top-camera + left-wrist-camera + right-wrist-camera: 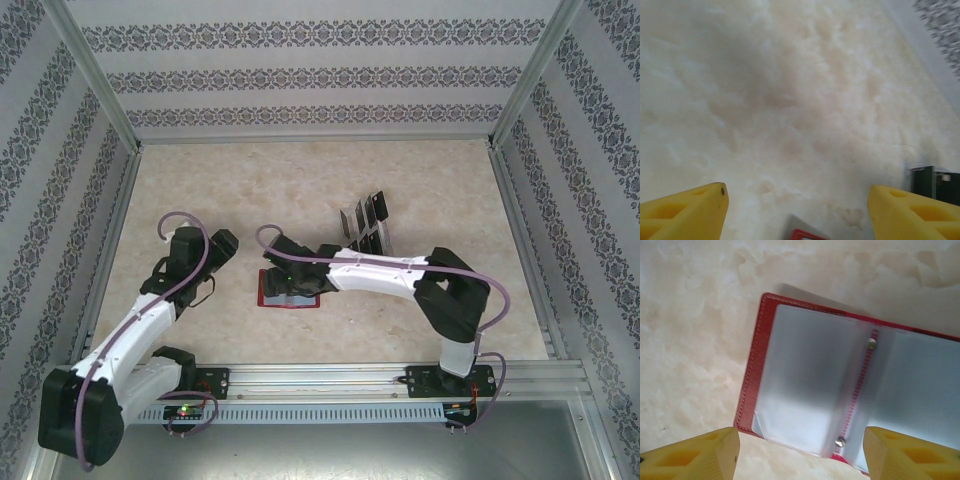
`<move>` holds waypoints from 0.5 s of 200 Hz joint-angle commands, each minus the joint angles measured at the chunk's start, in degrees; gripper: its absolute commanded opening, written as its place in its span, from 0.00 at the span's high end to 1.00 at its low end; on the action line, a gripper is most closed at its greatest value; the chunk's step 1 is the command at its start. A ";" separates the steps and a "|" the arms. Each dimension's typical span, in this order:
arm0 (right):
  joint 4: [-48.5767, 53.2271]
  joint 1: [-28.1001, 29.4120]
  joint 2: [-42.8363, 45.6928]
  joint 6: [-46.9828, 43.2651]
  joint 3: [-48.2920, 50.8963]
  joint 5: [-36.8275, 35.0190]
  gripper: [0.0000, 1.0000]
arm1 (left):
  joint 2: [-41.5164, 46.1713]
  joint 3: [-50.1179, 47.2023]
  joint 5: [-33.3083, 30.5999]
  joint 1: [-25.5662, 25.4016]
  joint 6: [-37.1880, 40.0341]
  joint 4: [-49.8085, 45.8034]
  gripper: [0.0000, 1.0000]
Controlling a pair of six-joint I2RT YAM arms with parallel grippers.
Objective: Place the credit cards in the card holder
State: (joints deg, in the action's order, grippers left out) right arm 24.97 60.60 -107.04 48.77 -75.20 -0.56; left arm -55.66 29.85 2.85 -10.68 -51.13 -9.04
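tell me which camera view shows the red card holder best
The right wrist view: the card holder lies open right below, its grey sleeves, red edge and two spine rivets plain. The top external view has it small and partly under the right arm. The left wrist view catches just a corner.

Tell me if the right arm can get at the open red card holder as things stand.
Probably yes. The right end effector hangs directly above the card holder, fingers spread, with nothing between them and its open grey pages; it lies flat on the table.

White-black arms (130,335), yellow fingers (695,455) (purple cables (178,214))
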 commanded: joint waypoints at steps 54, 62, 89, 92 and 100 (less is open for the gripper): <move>15.69 3.16 -11.38 -4.93 -13.94 -7.01 0.25 | -4.19 3.44 8.13 5.11 4.29 -0.48 0.24; 16.22 3.25 -12.15 -4.92 -14.54 -7.21 0.26 | -4.25 3.37 8.55 5.31 4.12 -0.11 0.24; 16.68 3.38 -14.01 -4.75 -15.71 -6.63 0.31 | -4.61 3.27 9.91 5.79 3.89 0.57 0.23; 16.62 3.46 -14.13 -4.79 -15.80 -6.53 0.31 | -4.64 3.24 9.96 5.80 3.85 0.71 0.23; 16.60 3.46 -14.31 -4.69 -15.94 -6.48 0.33 | -4.79 3.18 10.36 5.76 3.85 0.97 0.23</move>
State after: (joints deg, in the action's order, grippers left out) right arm 38.81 63.26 -120.16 44.58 -89.21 -5.56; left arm -60.12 31.88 10.96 -5.82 -48.16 -9.82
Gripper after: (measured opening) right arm 0.692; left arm 0.768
